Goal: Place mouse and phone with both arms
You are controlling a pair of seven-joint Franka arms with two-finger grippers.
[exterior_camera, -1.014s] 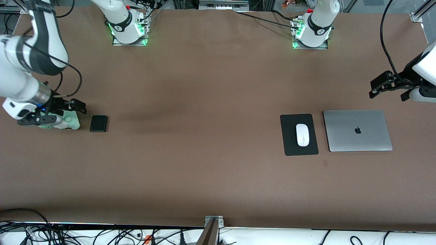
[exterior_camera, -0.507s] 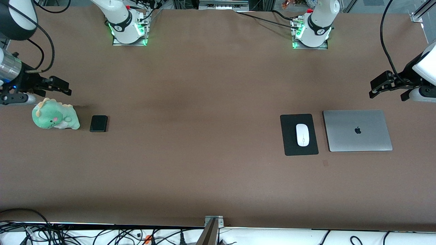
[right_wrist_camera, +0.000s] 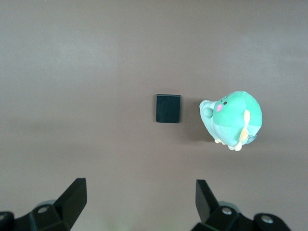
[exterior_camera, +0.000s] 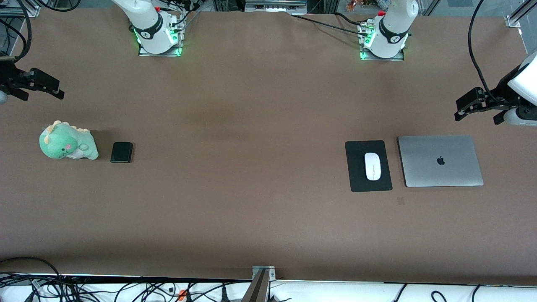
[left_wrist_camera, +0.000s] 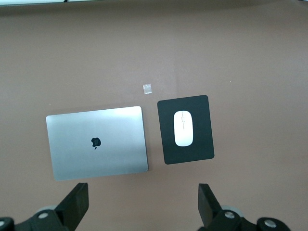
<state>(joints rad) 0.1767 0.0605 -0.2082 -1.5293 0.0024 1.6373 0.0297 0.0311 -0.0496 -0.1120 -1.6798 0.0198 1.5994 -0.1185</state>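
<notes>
The white mouse [exterior_camera: 372,166] lies on a black mat [exterior_camera: 357,176] beside a closed silver laptop [exterior_camera: 440,161]; it also shows in the left wrist view [left_wrist_camera: 183,128]. The black phone [exterior_camera: 121,152] lies on the table next to a green plush dinosaur [exterior_camera: 67,146]; it also shows in the right wrist view [right_wrist_camera: 168,108]. My left gripper [exterior_camera: 470,105] is open and empty, up in the air over the table by the laptop's edge. My right gripper [exterior_camera: 40,86] is open and empty, raised over the table at the right arm's end.
The mat [left_wrist_camera: 202,149] and laptop [left_wrist_camera: 97,142] show in the left wrist view, with a small pale scrap [left_wrist_camera: 147,88] on the table near them. The plush [right_wrist_camera: 233,119] shows in the right wrist view. The arm bases [exterior_camera: 157,35] stand along the table's back edge.
My right gripper has risen away from the green plush on the table by the phone, toward the table's edge. The left arm has not moved.
</notes>
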